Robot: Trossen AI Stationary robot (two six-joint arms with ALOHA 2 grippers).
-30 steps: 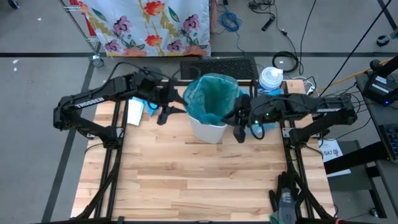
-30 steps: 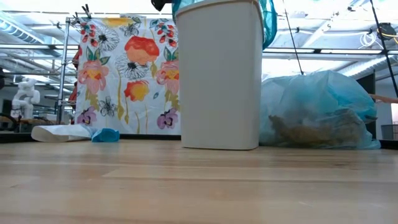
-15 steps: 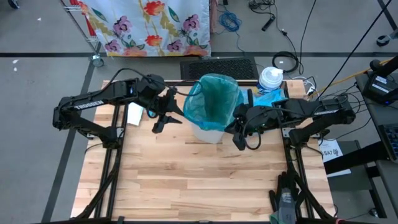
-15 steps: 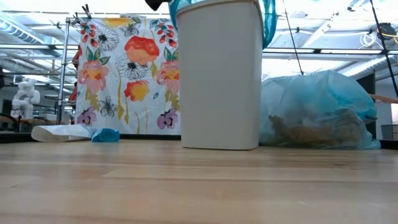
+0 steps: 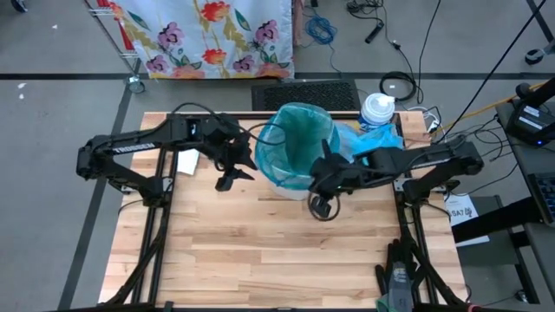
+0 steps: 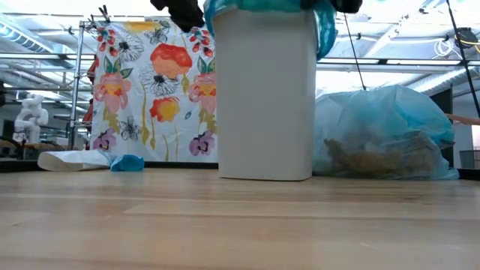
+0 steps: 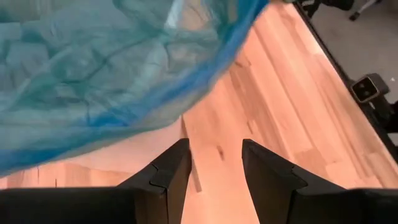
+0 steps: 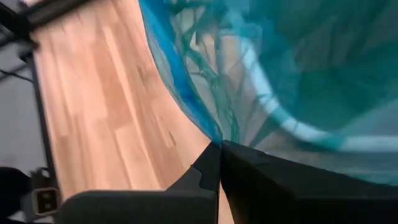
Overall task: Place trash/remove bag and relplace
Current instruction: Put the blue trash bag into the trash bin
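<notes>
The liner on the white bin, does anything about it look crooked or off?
Yes. The teal liner is not seated evenly on the white bin: its mouth bulges out past the rim toward the left arm. The right hand, shut, pinches its edge. The left hand is open, holding nothing.

Crinkly translucent plastic bag [image 5: 299, 139] — smooth wood table [image 5: 286, 251].

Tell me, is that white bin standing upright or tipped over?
Upright. In the low view the white bin stands flat on the wooden table, its walls vertical; from above, its teal liner opens upward.
</notes>
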